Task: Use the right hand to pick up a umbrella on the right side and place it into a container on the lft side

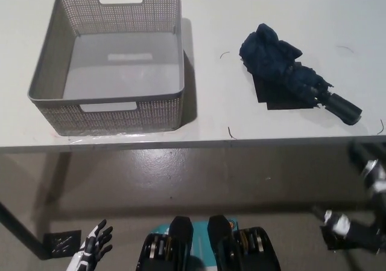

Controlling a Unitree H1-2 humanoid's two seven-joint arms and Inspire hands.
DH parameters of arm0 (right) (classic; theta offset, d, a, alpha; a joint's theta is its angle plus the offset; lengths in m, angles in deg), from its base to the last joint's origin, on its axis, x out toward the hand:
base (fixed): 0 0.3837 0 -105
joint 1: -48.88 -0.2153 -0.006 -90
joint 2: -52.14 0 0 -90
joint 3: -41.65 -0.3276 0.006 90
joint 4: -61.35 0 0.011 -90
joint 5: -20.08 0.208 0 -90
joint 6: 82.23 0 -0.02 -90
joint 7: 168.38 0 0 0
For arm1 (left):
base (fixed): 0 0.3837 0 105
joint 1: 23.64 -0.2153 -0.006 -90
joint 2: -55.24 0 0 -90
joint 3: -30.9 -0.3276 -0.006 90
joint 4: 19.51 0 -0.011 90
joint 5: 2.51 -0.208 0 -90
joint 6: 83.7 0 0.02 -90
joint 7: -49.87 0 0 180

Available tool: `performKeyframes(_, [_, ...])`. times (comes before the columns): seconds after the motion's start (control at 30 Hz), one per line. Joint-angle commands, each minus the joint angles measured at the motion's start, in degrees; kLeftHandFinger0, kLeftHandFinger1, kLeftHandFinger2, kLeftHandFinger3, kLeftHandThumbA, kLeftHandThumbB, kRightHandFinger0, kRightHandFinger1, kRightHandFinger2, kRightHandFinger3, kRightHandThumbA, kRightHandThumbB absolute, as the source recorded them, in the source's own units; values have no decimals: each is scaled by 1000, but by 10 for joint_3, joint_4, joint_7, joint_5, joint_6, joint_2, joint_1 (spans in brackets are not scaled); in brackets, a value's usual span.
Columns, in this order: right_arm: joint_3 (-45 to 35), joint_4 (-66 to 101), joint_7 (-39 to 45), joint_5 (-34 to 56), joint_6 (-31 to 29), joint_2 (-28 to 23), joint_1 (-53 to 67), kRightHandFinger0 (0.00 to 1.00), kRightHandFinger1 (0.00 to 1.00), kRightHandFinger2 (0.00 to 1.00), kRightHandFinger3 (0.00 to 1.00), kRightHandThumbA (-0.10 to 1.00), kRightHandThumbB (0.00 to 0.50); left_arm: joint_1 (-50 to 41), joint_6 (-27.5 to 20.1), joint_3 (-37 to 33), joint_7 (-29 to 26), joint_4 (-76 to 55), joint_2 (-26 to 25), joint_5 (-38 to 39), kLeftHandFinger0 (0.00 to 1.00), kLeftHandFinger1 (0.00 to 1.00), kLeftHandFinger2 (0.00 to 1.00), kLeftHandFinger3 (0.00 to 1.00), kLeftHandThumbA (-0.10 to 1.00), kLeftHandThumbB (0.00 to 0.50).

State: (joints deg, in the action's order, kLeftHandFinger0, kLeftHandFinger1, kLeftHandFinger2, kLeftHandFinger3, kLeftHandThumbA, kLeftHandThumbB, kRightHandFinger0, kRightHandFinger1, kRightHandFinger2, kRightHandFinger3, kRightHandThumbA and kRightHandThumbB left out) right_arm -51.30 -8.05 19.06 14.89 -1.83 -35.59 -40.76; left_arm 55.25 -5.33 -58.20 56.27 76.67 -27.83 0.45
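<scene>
starting nearest the robot, the white left hand (91, 248) is seen low at the lower left, below the table's edge, resting with fingers spread and nothing held. the black right hand (368, 186) is only partly caught at the right border, also below the table edge; whether its fingers are spread or closed cannot be told, and nothing appears to be held. further out, on the white table (211, 114), the umbrella (289, 78) lies folded on the right side, its dark blue fabric bunched loosely and its black handle pointed toward the near right edge. the pickup is judged not yet begun. trouble could be caused by the loose fabric: if only cloth is pinched, the umbrella may sag or slip free during the carry. the handle lies close to the table's edge, so a clumsy approach could knock it off. on the left side sits the grey perforated container (108, 111), well apart from the umbrella; it is seen to be empty, with only its bare floor showing. its near wall could be clipped if the load is carried low.
</scene>
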Motion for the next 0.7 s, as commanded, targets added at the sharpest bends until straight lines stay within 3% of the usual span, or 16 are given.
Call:
performKeyframes(0.0, [-17,128,50,-145,206,-74,-196,1000,1000,1000,1000,1000,411,-6,-52,-1,16,-18,-8,11,1000,1000,1000,1000,1000,182])
performKeyframes(0.13, [20,15,66,-170,240,-105,-309,1000,1000,1000,1000,1000,395,-3,-52,0,15,-19,-11,8,1000,1000,1000,1000,1000,186])
performKeyframes(0.27, [57,-113,83,-159,269,-119,-416,1000,1000,1000,1000,1000,423,-3,-53,2,16,-18,-11,13,1000,1000,1000,1000,1000,184])
performKeyframes(0.5, [113,-396,74,-157,230,-106,-571,1000,1000,1000,1000,963,457,-8,-55,2,14,-17,-9,13,1000,1000,1000,1000,1000,188])
performKeyframes(0.57, [131,-484,68,-164,231,-97,-615,1000,1000,1000,1000,982,496,-10,-55,2,12,-17,-7,12,1000,1000,1000,1000,1000,193])
performKeyframes(0.67, [156,-585,50,-181,215,-84,-658,1000,1000,1000,1000,984,483,-12,-57,1,11,-17,-7,8,1000,1000,1000,1000,1000,190])
